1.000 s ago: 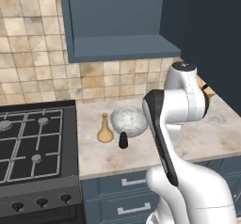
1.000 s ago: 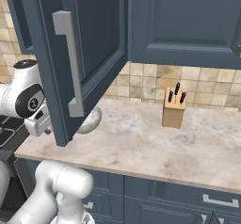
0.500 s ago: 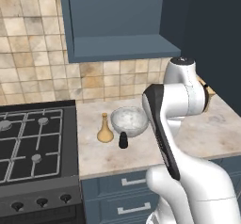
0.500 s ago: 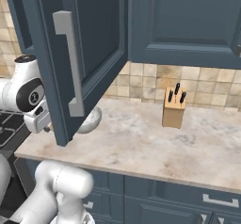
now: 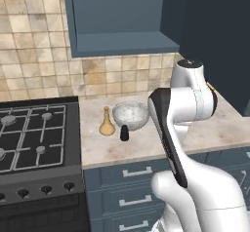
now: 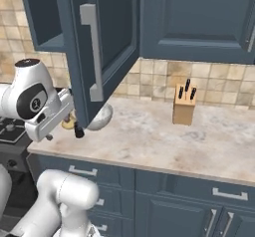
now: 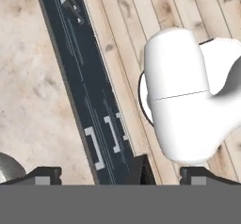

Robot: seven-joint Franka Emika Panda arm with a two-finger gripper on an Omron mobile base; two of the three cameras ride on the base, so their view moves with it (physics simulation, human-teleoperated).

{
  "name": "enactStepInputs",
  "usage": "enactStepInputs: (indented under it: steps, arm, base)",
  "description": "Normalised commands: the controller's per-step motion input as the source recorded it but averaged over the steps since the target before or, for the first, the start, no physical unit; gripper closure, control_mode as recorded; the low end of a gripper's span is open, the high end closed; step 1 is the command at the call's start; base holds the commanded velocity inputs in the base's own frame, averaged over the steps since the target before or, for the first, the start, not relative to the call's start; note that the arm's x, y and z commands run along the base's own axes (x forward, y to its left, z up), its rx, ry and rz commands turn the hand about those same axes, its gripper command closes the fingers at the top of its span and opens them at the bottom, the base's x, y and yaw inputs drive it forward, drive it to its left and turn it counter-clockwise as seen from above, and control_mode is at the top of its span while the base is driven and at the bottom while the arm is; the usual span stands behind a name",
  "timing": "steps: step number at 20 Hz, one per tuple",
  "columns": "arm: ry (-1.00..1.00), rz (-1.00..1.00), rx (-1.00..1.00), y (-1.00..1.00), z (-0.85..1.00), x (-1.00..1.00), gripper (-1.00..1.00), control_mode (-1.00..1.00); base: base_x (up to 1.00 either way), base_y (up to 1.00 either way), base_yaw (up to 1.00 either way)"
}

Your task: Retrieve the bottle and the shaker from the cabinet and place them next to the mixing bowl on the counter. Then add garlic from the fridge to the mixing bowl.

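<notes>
scene: golden-tan long-necked flask (image 5: 107, 122) and small black cylinder shaker (image 5: 125, 133) stand beside the speckled translucent glass bowl (image 5: 130, 115) on the beige marbled counter (image 5: 102, 147) | gripper (image 7: 113, 173): jaws spread wide, empty | advice: turn toward the fridge clear of the open slate-blue cabinet door (image 6: 102, 42), then fetch garlic

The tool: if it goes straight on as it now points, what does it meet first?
Probably the wooden floor, right past the blue drawer fronts below the counter edge; the open tool points downward, but depth is unclear.
</notes>
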Motion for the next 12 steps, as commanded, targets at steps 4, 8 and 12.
enactStepInputs:
  steps: [4, 8, 12]
  arm:
    - [0.0, 0.0, 0.0, 0.0, 0.0, 0.0, -1.0, 1.0]
    - [0.0, 0.0, 0.0, 0.0, 0.0, 0.0, -1.0, 1.0]
    - [0.0, 0.0, 0.0, 0.0, 0.0, 0.0, -1.0, 1.0]
  base:
    - [-0.57, 0.18, 0.0]
    - [-0.51, 0.02, -0.12]
    - [-0.48, 0.02, -0.05]
